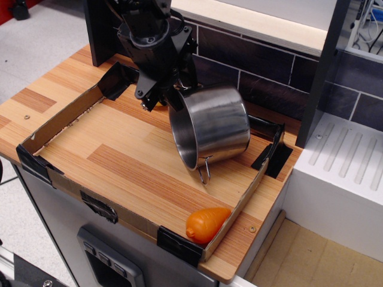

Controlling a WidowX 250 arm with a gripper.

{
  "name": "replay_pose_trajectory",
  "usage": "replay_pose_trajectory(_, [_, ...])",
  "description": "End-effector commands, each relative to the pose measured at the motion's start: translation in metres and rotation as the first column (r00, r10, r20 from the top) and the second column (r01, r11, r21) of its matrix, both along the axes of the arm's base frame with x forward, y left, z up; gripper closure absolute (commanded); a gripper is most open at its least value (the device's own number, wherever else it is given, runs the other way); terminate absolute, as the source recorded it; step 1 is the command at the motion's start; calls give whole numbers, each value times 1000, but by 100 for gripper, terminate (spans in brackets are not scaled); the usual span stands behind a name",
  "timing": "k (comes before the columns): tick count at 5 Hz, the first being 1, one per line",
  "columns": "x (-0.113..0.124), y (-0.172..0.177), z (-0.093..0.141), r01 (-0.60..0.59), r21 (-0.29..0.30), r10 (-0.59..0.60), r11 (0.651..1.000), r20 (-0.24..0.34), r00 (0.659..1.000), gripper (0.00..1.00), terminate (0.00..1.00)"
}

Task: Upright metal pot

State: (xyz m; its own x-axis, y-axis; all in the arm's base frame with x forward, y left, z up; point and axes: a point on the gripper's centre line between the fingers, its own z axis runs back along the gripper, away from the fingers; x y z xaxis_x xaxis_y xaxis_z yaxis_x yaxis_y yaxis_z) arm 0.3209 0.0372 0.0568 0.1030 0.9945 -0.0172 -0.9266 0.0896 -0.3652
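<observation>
Wood-grain planks make up the surface (119,161), ringed by a low cardboard wall taped black at the corners, with dark tiles behind at the top of the frame. At centre frame the metal pot (212,125) lies tipped on its side, its long axis running from upper right down to lower left, so the open mouth faces the lower left and the closed base points toward the tiles. It is a smooth, shiny steel cylinder; one thin wire loop handle hangs from the rim at its lowest point, close to the planks.

Black and bulky, the pincer (173,89) comes in from the upper left and meets the pot at the upper edge of its rim. It looks clenched on that rim, perhaps on the second handle, but its tips are hidden, so I cannot tell for sure.

To stand the pot up, the mouth likely has to swing upward around the base.

An orange toy food (206,223) lies in the lower corner, well apart.
</observation>
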Motion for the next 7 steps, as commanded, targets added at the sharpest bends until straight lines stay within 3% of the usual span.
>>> replay_pose_trajectory(1, [1,3,27,23,159,-26,987,19,999,100,0])
replay_pose_trajectory(2, [-7,7,43,56,256,-46,965,-47,998,100,0])
replay_pose_trajectory(3, [-13,5,56,131,442,-110,888,-74,991,100,0])
replay_pose_trajectory(4, [-11,1,59,205,601,-145,773,-148,978,100,0])
replay_pose_trajectory(5, [-4,3,50,312,664,-120,680,-318,940,100,0])
replay_pose_trajectory(6, [-5,4,34,425,695,-87,580,-466,880,100,0])
replay_pose_trajectory(7, [-3,4,19,488,692,-79,532,-533,842,100,0])
